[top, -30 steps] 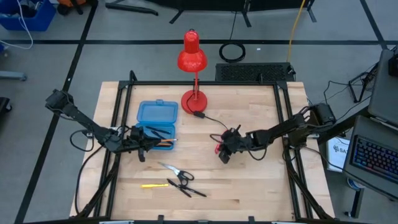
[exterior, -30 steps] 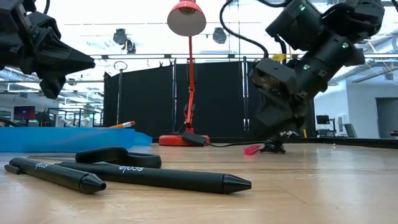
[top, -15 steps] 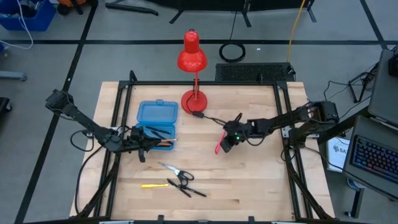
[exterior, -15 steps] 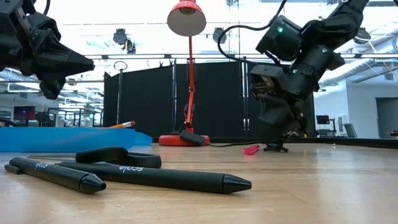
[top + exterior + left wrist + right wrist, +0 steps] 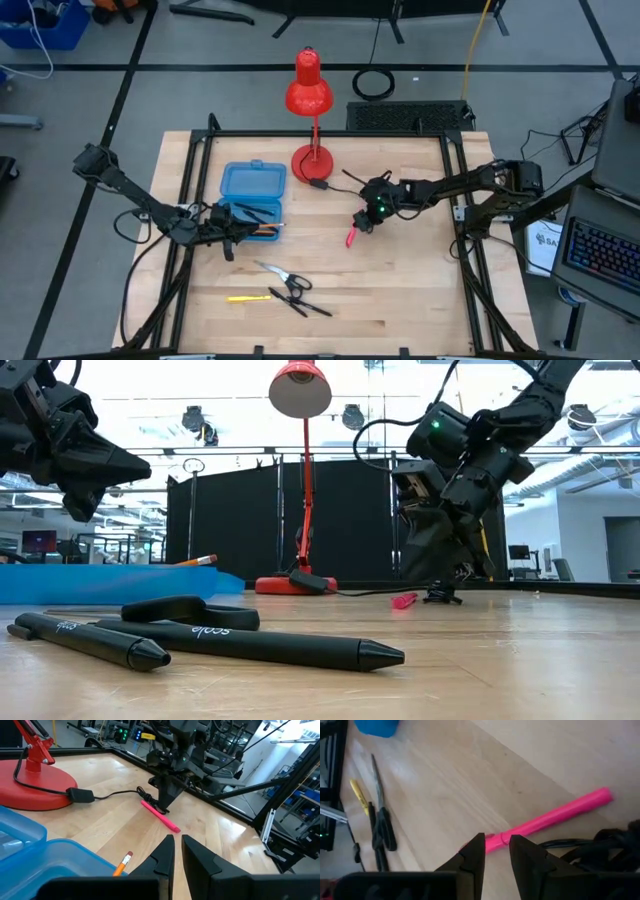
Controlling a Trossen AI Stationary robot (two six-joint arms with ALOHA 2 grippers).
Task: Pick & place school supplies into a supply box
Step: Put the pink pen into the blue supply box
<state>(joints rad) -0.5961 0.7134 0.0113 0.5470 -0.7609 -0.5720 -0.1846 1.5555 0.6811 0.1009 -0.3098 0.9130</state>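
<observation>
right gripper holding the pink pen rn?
No. The pink pen lies flat on the table, and the right gripper hovers above it with nothing between its fingers.

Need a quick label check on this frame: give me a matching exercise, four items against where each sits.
Items:
1. pink pencil
2. scissors
3. yellow pencil
4. orange pencil

Places:
A. in the blue supply box, tip over its rim
B. on the table by the right gripper
C. nearest the table's front edge, left of the black pens
D. bare wood in front of the box, beside the pens

Pairs: 1-B, 2-D, 3-C, 4-A
</observation>
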